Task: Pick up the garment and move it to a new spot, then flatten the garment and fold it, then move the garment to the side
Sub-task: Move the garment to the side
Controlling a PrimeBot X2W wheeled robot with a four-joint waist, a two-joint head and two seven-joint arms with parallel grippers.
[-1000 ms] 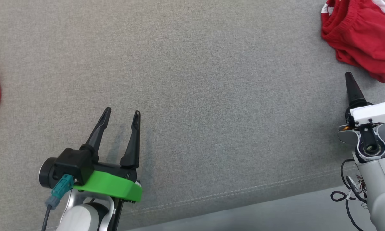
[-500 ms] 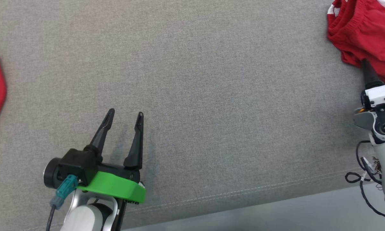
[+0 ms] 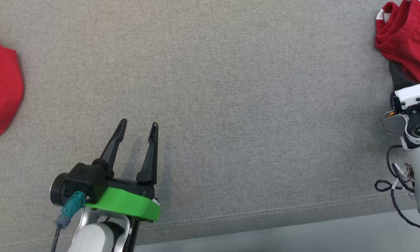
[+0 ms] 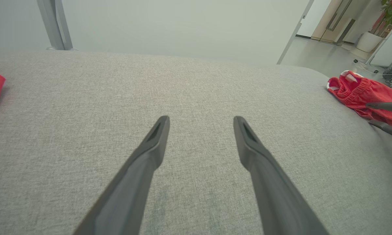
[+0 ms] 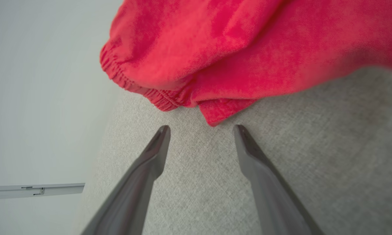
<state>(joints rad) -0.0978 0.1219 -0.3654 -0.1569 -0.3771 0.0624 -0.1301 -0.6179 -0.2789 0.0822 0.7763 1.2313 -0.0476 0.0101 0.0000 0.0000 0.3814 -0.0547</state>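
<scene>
The garment [image 3: 406, 35] is a crumpled red piece with an elastic waistband and white trim, lying at the far right of the grey fabric surface [image 3: 231, 87]. My right gripper [image 5: 201, 129] is open, its tips just short of the garment's [image 5: 248, 49] lower hem, nothing between the fingers. In the head view one dark right finger [image 3: 398, 75] reaches the garment's near edge. My left gripper [image 3: 139, 122] hovers open and empty over bare fabric at the lower left. The left wrist view has the left gripper [image 4: 201, 119] open and the garment [image 4: 359, 93] far to its right.
Another red cloth [image 3: 1, 91] lies at the left edge of the surface. The surface's stitched front edge [image 3: 266, 211] runs along the bottom, with grey floor below it. Loose black cables [image 3: 392, 182] hang by the right forearm.
The camera has swung, shifting the whole picture rightward. My right gripper has advanced from apart to the garment's near edge. The left gripper has held its pose.
</scene>
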